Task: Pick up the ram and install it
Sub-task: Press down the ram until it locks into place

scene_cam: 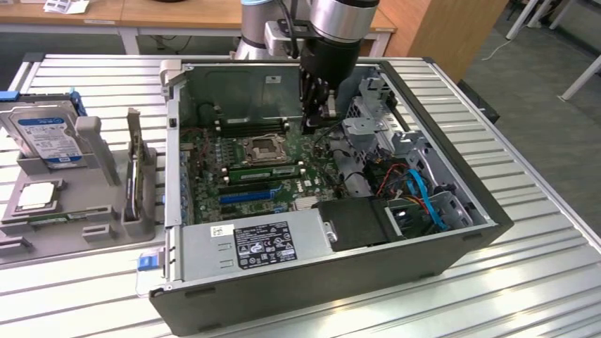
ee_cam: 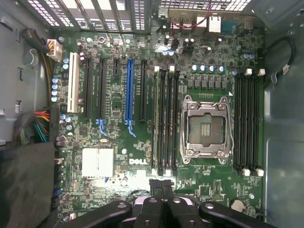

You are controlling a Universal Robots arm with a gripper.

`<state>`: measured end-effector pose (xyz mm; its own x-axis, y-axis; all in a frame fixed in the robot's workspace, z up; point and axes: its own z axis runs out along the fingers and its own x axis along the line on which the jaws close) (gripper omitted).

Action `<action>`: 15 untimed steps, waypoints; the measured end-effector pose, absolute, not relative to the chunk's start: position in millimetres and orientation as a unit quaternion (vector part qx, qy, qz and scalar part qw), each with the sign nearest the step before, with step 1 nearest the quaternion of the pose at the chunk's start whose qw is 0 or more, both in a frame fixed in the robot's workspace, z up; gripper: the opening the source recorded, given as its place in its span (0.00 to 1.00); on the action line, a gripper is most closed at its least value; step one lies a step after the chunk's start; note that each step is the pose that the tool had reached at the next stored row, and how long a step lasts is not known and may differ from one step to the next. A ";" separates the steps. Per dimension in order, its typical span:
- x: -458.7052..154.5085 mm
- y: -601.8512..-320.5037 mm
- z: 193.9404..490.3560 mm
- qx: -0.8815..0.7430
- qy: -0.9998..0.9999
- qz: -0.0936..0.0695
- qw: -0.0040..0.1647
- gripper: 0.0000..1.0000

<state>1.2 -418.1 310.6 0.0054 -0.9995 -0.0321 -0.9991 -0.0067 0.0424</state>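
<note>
Wooden desks (scene_cam: 141, 14) behind slatted metal table (scene_cam: 526, 232).

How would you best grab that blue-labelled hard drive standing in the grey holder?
Probably by its top edge, from above. The hard drive stands leaning in the grey holder, which cradles its lower end. The top is free, and its flat faces suit pinching.

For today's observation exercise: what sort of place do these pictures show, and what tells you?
Probably a robotics lab or workshop bench: an open computer case on a slatted metal table, a parts fixture beside it, wooden desks behind.
</note>
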 end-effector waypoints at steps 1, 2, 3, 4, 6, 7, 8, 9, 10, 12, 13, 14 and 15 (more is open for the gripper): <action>1.2 -418.1 309.2 0.709 -0.705 -0.026 0.004 0.10; 1.2 -418.1 307.6 0.709 -0.705 -0.026 0.004 0.10; 1.2 -418.1 306.0 0.709 -0.705 -0.026 0.004 0.10; 1.2 -418.1 304.5 0.709 -0.705 -0.026 0.004 0.10; 1.2 -418.1 301.9 0.709 -0.705 -0.026 0.004 0.10; 1.2 -418.1 300.7 0.709 -0.705 -0.026 0.004 0.10; 1.2 -418.1 299.4 0.709 -0.705 -0.026 0.004 0.10; 1.2 -418.1 298.3 0.709 -0.705 -0.026 0.004 0.10; 1.2 -418.1 297.1 0.709 -0.705 -0.026 0.004 0.10; 1.2 -418.2 294.9 0.709 -0.705 -0.026 0.004 0.10; 1.2 -418.1 293.8 0.709 -0.705 -0.026 0.004 0.10; 1.2 -418.1 292.7 0.709 -0.705 -0.026 0.004 0.10; 1.2 -418.1 291.6 0.709 -0.705 -0.026 0.004 0.10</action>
